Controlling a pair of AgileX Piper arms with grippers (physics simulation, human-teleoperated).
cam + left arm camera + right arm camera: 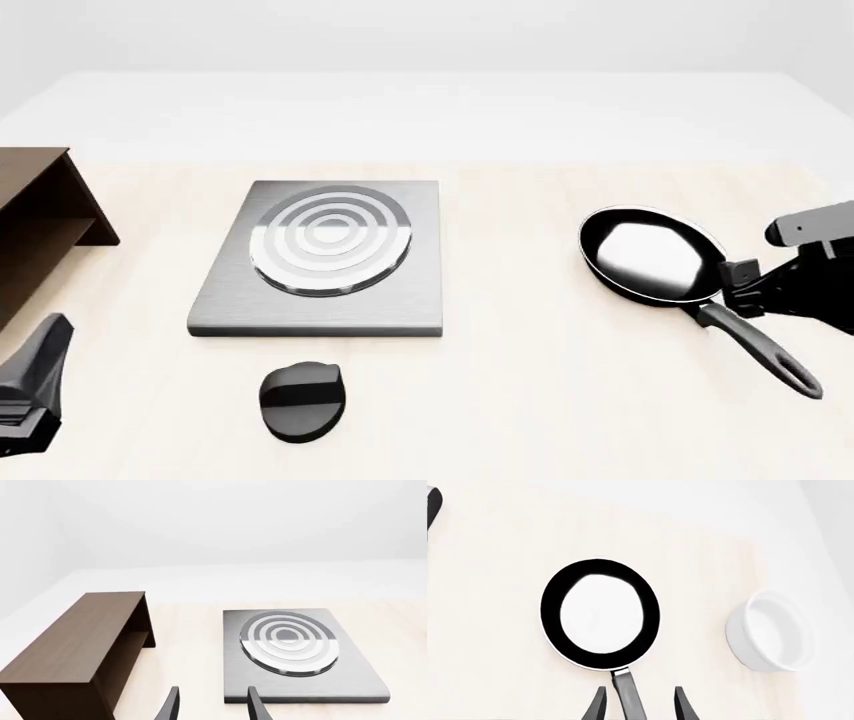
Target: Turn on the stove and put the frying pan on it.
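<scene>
The grey stove slab (pixel 227 300) with its round silver burner (pixel 331 240) lies left of centre on the table. Its black oval knob (pixel 303 400) sits apart, in front of it. The black frying pan (pixel 654 255) rests on the table at the right, its long handle (pixel 767 350) pointing toward the near right. My right gripper (pixel 747 285) is open, and its fingers are still above the handle (pixel 627 687) close to the pan (pixel 600 614), not yet down around it. My left gripper (pixel 38 385) is open and empty at the near left, facing the stove (pixel 333 680).
A brown wooden shelf (pixel 34 230) stands at the left edge, also in the left wrist view (pixel 73 650). A white cup (pixel 770 637) stands on the table beside the pan, seen only in the right wrist view.
</scene>
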